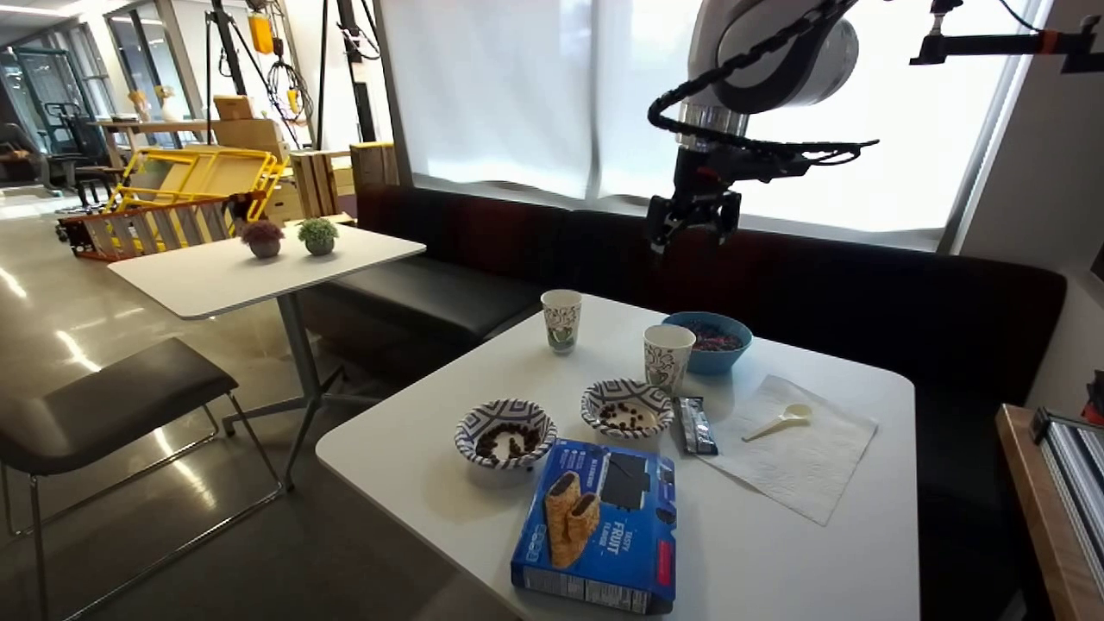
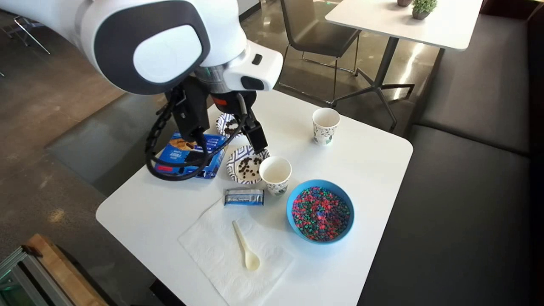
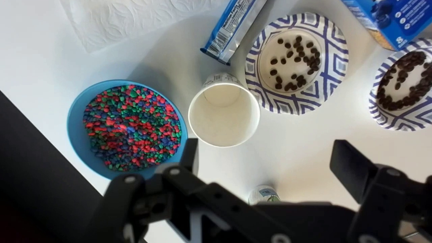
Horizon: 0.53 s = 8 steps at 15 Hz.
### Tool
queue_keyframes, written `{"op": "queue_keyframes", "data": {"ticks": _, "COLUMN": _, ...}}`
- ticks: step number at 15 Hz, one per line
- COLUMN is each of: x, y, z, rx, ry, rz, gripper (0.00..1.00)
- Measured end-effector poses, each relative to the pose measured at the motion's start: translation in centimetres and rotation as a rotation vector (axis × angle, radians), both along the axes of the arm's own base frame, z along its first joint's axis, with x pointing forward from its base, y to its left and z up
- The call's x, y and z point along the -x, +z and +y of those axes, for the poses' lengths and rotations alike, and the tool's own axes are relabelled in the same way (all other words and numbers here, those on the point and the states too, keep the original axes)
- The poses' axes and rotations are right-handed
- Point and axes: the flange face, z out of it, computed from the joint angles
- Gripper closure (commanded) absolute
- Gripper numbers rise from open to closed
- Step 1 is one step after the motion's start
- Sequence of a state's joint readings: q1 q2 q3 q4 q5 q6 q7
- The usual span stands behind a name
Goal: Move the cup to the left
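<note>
the tool (image 1: pixel 693 235) hangs higher than the blue bowl (image 1: pixel 723 360), jaws wide apart and empty; one paper cup (image 2: pixel 275 175) stands just beside that bowl, another cup (image 2: pixel 325 126) well apart from it.

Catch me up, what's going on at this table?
The robot's gripper hangs open above the table, holding nothing. One paper cup stands upright between the blue bowl and a patterned bowl; another cup stands apart. Neither is being handled, and the pictures don't settle which is meant to go left.
</note>
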State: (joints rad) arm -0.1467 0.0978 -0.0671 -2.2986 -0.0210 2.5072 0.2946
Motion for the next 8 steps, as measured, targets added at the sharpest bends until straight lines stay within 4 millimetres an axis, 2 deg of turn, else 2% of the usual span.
{"op": "queue_keyframes", "data": {"ticks": 2, "x": -0.22, "y": -1.10, "z": 0.03, "rx": 0.002, "ry": 0.002, "rz": 0.000, "gripper": 0.00}}
{"op": "queue_keyframes", "data": {"ticks": 8, "x": -0.30, "y": -0.73, "z": -0.20, "rx": 0.004, "ry": -0.002, "rz": -0.008, "gripper": 0.00}}
